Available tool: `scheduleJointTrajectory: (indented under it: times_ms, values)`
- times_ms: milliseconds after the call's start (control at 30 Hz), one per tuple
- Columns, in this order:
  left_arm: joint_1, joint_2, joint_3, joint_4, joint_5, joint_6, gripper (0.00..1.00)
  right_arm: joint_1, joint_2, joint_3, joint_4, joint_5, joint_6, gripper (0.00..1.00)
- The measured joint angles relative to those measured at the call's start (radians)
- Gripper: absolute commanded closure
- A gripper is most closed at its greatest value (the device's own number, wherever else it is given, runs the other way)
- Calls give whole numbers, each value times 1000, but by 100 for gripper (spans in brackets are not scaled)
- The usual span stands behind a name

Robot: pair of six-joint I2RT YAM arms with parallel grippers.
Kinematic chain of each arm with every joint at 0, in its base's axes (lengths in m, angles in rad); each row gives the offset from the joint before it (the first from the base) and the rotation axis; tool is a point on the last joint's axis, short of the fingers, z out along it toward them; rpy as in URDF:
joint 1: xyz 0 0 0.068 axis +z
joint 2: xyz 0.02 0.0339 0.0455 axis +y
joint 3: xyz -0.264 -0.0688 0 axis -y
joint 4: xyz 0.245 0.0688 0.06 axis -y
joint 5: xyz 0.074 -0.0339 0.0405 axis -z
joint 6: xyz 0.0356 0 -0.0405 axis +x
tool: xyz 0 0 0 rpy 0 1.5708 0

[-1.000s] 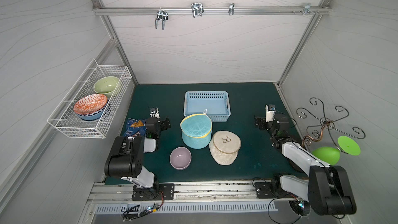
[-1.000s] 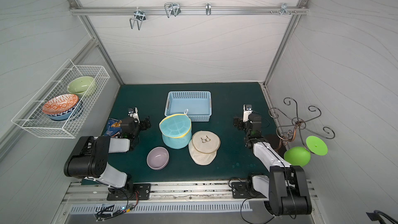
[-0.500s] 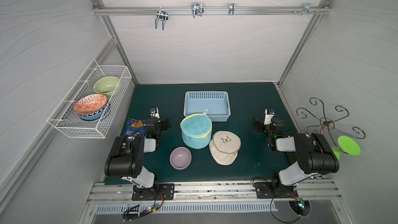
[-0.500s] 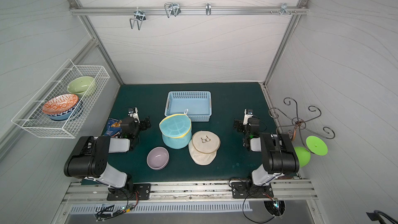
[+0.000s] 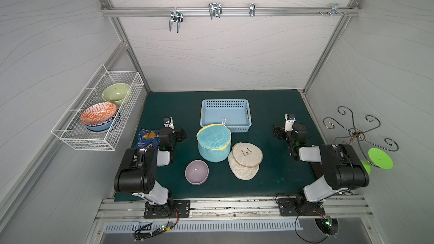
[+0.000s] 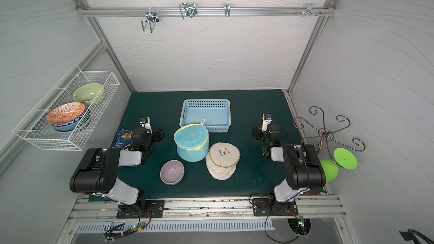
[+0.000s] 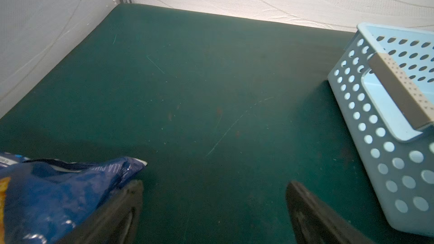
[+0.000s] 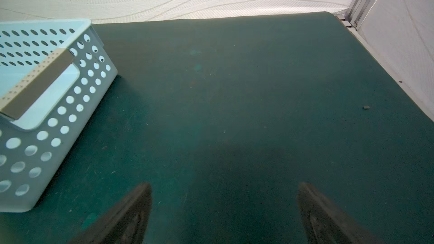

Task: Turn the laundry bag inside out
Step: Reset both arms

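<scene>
Standing upright at the desk (image 5: pixel 270 104) centre, the teal laundry bag (image 5: pixel 213 145) is untouched, left gripper (image 5: pixel 181 135) and right gripper (image 5: pixel 277 133) gaping empty toward opposite side edges.

Left wrist view: the crinkled blue foil snack bag (image 7: pixel 58 195) and the light blue perforated plastic basket (image 7: pixel 387 137) are cut off by the picture edge. The left pincer (image 7: pixel 214 182) and right pincer (image 8: pixel 224 184) show only blurred, truncated fingers. In both top views the left arm hides part of the snack bag. In a top view the right arm hides most of the green rounded object (image 5: pixel 366 167).
</scene>
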Motion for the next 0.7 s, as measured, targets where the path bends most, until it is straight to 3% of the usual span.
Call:
scheduleJointTrajectory:
  times_ms: [700]
  values:
    - [0,0,0,0,0,0,1,2,0,0,-3,8,-6,1]
